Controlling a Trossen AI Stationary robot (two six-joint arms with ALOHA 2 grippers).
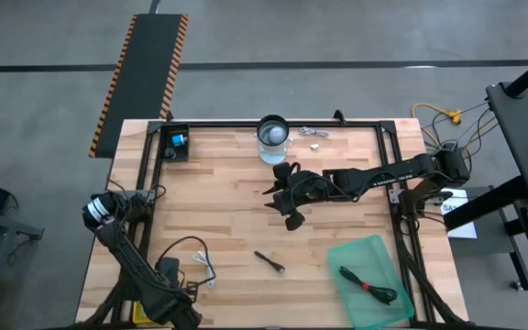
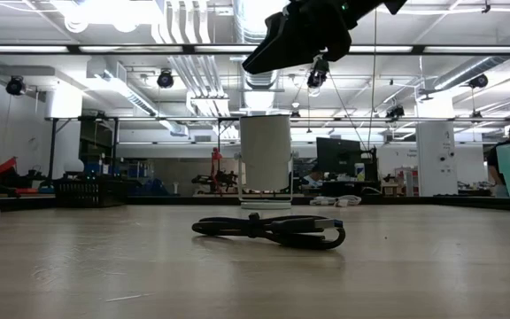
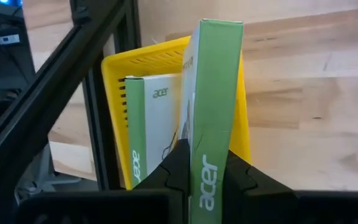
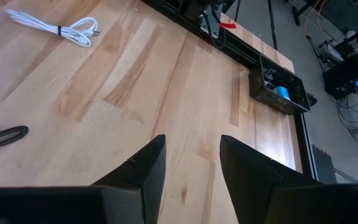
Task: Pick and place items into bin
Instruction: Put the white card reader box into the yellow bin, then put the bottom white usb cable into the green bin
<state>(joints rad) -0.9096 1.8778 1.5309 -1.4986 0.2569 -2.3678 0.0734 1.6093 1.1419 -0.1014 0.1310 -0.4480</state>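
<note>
The right gripper (image 1: 282, 195) hovers mid-counter (image 1: 227, 183), jaws parted and empty, while the left arm holds a green and white box over the yellow basket at its near corner, its jaws hidden. The white cable (image 1: 207, 269) and small black cable (image 1: 269, 261) look light; each limp cable seems best pinched at its tied middle, then carried to the green bin (image 1: 374, 252).

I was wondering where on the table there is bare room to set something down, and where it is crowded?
Free wood lies between the clear jar and the small black tray, and left of the right tool. Crowded: the near edge, with the white cable, bundled black cable, and green bin holding another black cable.
</note>
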